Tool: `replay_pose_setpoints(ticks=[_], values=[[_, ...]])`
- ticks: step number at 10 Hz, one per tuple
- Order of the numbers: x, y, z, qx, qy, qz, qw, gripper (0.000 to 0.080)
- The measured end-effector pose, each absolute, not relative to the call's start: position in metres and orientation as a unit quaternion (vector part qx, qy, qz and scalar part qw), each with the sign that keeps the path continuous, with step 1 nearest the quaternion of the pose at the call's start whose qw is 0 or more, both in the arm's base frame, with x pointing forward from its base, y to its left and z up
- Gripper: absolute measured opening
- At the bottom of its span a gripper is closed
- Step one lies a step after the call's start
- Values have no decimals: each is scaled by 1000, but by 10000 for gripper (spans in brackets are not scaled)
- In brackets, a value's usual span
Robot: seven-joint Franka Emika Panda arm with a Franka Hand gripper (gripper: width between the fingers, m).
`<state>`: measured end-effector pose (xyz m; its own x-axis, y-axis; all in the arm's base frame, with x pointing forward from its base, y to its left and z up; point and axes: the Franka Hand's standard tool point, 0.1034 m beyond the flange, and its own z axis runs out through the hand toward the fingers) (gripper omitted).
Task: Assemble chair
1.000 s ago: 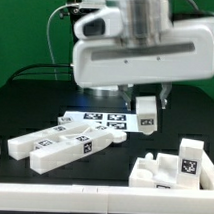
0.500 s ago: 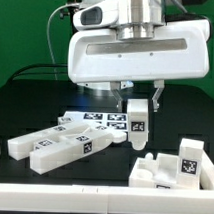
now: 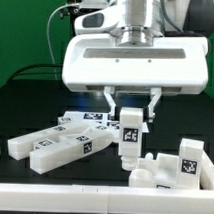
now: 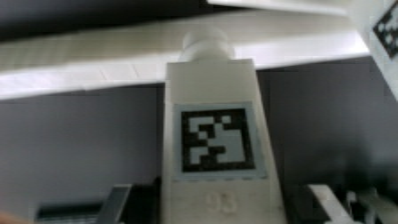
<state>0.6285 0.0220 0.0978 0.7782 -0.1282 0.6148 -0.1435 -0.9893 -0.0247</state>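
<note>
Holding a tagged chair leg point(image 3: 130, 136) upright, my hand point(image 3: 132, 104) is half-closed around its top; it hangs just above the seat block point(image 3: 163, 175) on the bench point(image 3: 25, 110); next, I judge, comes lowering it squarely into that block.

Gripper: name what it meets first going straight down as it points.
Probably the chunky matte-white chair block below: the gripper holds a white tagged bar whose lower end hangs just above it; depth unclear.

The upright bar point(image 3: 130, 138) hangs in the end effector point(image 3: 132, 110), over the block piece point(image 3: 158, 177) at the exterior view's right. At that view's left, other pieces point(image 3: 62, 146) lie on the counter point(image 3: 25, 114), before the marker board point(image 3: 95, 120).
</note>
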Motion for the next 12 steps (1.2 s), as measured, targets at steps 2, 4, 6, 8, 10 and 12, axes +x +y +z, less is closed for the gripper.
replay_pose_setpoints(ticks=[2,4,6,8,10,12], values=[[626,30,105,947,-74,314,4,285],[623,32,101,950,-72,304,2,285],[622,35,103,952,-70,298,-1,285],[621,35,103,952,-70,297,-1,285],[620,34,96,954,-69,293,0,285],[618,33,91,955,-69,288,1,285]])
